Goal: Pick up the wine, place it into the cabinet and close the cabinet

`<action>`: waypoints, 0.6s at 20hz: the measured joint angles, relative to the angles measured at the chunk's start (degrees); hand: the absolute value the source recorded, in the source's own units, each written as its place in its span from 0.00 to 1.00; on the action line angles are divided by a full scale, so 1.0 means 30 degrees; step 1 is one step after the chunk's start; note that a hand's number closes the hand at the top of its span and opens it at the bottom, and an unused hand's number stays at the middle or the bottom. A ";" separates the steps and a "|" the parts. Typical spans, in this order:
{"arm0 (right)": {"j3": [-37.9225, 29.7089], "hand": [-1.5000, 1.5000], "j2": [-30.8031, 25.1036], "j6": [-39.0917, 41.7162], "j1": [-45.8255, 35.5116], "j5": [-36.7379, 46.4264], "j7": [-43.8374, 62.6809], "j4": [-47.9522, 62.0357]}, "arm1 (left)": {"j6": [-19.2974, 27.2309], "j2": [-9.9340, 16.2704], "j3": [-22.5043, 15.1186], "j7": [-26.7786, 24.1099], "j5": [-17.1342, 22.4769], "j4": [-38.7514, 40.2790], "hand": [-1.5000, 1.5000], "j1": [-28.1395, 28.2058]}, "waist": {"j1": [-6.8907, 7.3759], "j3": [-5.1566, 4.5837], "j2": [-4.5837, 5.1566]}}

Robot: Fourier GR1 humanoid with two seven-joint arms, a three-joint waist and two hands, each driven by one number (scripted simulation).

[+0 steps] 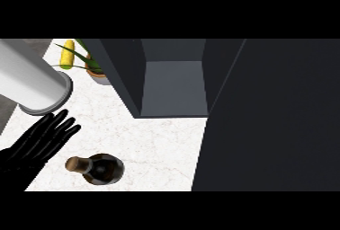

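The wine bottle (101, 169), dark with a cork-brown top, stands on the white marble counter (156, 139) near the front edge. My left hand (41, 137) lies just left of it with straight, spread fingers, apart from the bottle and holding nothing. Behind the bottle the dark cabinet (174, 85) stands open, its grey inside empty. Its open door (272, 117) fills the right side of the view as a large dark panel. My right hand does not show.
A wide white cylinder (30, 83) stands at the left. A potted plant (96, 67) and a yellow corn cob (67, 55) sit at the back left, beside the cabinet's left wall.
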 measured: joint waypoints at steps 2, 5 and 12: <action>-0.0260 0.00 -0.0205 -0.0138 -0.0252 0.0014 0.0111 0.0008 | -0.0701 -0.0244 0.0042 -0.0779 -0.0711 0.0748 0.00 0.0273 | 0.0036 -0.0002 0.0003; -0.0034 0.00 -0.0456 -0.0460 -0.0343 0.0075 0.0213 -0.0028 | -0.1418 -0.0710 0.0099 -0.1979 -0.1886 0.1936 0.00 0.0463 | 0.0017 -0.0002 -0.0004; 0.0528 0.00 -0.0942 -0.1189 -0.0865 0.0224 0.0499 0.0000 | -0.2996 -0.1014 0.0903 -0.5009 -0.4428 0.4821 0.00 0.0575 | 0.0014 -0.0004 -0.0002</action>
